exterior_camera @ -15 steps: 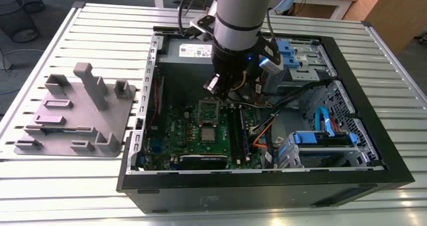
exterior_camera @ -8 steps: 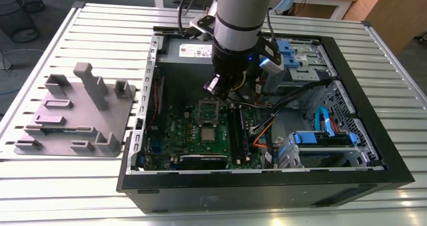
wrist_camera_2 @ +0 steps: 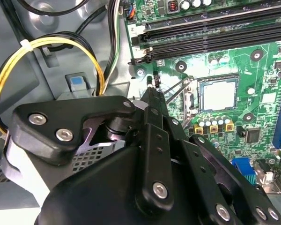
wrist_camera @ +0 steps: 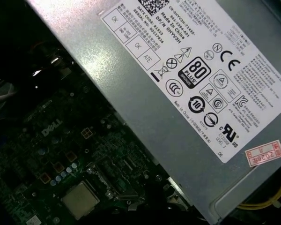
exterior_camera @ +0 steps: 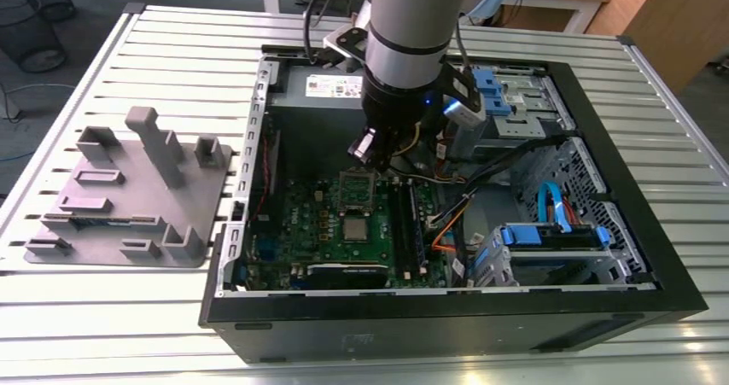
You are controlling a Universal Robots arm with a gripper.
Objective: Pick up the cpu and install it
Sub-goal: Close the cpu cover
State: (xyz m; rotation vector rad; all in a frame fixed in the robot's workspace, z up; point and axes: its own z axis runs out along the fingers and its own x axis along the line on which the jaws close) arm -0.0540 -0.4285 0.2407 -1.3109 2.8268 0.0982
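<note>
The cpu is a small square chip with a silvery top. It lies flat in its socket on the green motherboard. It also appears in the second wrist view and in the first wrist view. The hinged metal socket frame stands raised just behind the chip. My gripper hangs inside the open computer case, above that frame and a little behind the cpu. In the second wrist view the gripper's tip sits close to the thin wire lever beside the socket. Nothing touches the cpu.
A grey power supply fills the case's back wall, next to the arm. Yellow and black cables loop nearby. Memory slots run beside the socket. Blue drive bays sit at the exterior view's right. A grey plastic tray with posts lies outside the case on the slatted table.
</note>
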